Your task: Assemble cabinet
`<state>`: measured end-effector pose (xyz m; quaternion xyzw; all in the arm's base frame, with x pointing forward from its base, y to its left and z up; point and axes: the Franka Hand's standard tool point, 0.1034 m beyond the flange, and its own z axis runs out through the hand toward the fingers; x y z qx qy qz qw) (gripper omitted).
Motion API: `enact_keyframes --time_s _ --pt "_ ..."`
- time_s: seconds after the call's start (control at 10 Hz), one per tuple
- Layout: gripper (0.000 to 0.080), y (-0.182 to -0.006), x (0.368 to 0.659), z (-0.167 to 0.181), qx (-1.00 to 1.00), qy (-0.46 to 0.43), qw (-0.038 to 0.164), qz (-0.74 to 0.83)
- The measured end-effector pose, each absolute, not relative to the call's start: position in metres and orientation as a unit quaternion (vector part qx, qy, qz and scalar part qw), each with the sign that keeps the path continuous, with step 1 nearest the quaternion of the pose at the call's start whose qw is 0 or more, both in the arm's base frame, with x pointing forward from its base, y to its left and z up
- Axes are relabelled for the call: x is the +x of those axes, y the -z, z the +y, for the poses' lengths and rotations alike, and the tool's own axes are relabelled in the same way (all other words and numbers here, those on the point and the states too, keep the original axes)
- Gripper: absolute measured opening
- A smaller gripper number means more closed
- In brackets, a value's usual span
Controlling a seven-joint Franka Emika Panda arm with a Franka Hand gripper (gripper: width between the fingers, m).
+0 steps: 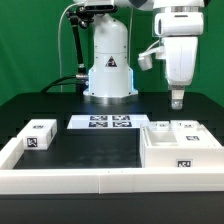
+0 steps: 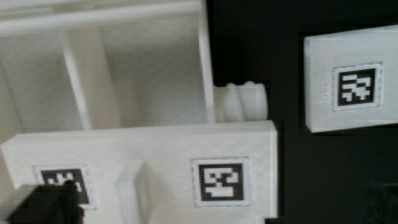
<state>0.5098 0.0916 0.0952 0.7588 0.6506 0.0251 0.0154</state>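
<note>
The cabinet [image 1: 172, 150], a large white box with tags on its faces, lies on the black table at the exterior view's right. My gripper [image 1: 177, 100] hangs above its far side, apart from it. In the wrist view the cabinet [image 2: 107, 90] shows ribbed inner walls, a tagged face [image 2: 217, 183] and a short round peg [image 2: 244, 98] on its side. A separate white tagged piece [image 2: 352, 82] lies beside it across a dark gap. My gripper [image 2: 210, 212] has its fingers far apart with nothing between them; one fingertip [image 2: 43, 206] is over the tagged face.
A small white tagged cube [image 1: 40, 135] sits at the exterior view's left. The marker board [image 1: 105, 122] lies in front of the robot base [image 1: 108, 70]. A low white wall [image 1: 70, 178] runs along the front and left table edges.
</note>
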Motion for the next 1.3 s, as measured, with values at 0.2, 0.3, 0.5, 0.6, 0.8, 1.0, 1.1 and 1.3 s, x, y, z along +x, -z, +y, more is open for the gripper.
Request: enact_keyframes --time_s 0.2,0.3,0.5,0.6,0.8,1.0,1.1,1.3 --pt "0.0796 -0.094 0.507 0.092 0.76 -0.024 0.015 0.649" --pt "0.0796 -0.092 0.494 0.093 0.762 -0.018 0.012 0.648" --pt "0.0796 -0.086 0.469 0.092 0.758 -0.016 0.01 0.652" --pt "0.0796 -0.08 0.458 0.089 0.753 -0.015 0.008 0.658" --pt "0.0796 -0.069 0.436 0.086 0.754 -0.003 -0.001 0.657" --pt "0.0796 -0.057 0.424 0.089 0.754 -0.01 -0.006 0.657" --pt "0.0796 -0.051 0.419 0.089 0.754 -0.006 -0.011 0.657" --pt "0.0796 -0.042 0.415 0.091 0.753 -0.005 -0.017 0.657"
